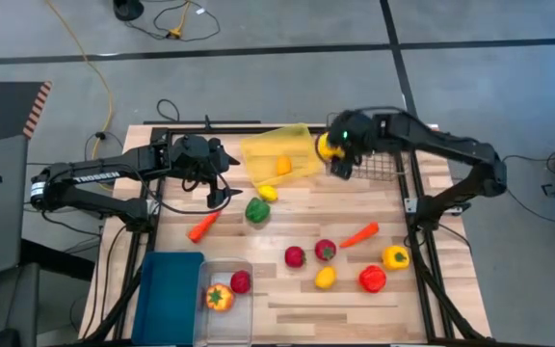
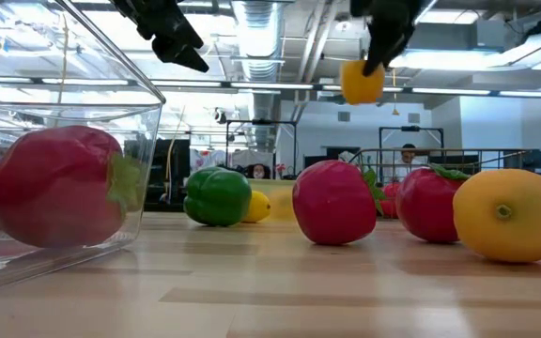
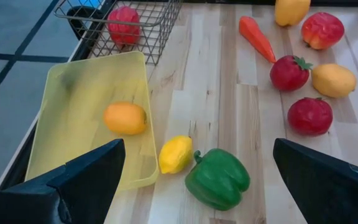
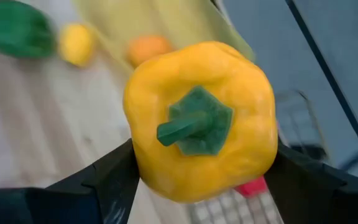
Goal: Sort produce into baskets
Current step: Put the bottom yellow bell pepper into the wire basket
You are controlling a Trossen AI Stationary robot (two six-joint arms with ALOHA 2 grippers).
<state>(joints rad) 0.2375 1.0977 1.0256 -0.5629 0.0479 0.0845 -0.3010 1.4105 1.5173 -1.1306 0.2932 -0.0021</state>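
So up front by the near edge, a clear plastic bin (image 1: 224, 299) is sitting with a red tomato (image 1: 241, 281) and an orange-red pepper (image 1: 219, 298) inside, and a blue plastic bin (image 1: 169, 294) is standing right beside it. A bit further in, loose toy produce is lying on the wooden slat table (image 1: 287, 308): two red tomatoes, two yellow lemons (image 1: 325, 278), a red pepper (image 1: 373, 279), a yellow pepper, two orange carrots and a glossy green bell pepper (image 3: 218, 178). Past those, the left gripper (image 1: 222, 188) is hanging with its fingers spread wide, gripping nothing. At the far side, the right gripper (image 1: 337, 154) is clamping a yellow bell pepper with a green stem (image 4: 201, 121) up in the air, between the yellow translucent tray (image 3: 73, 130) holding an orange lemon (image 3: 125, 118) and the black wire mesh basket (image 3: 148, 28) holding something red.
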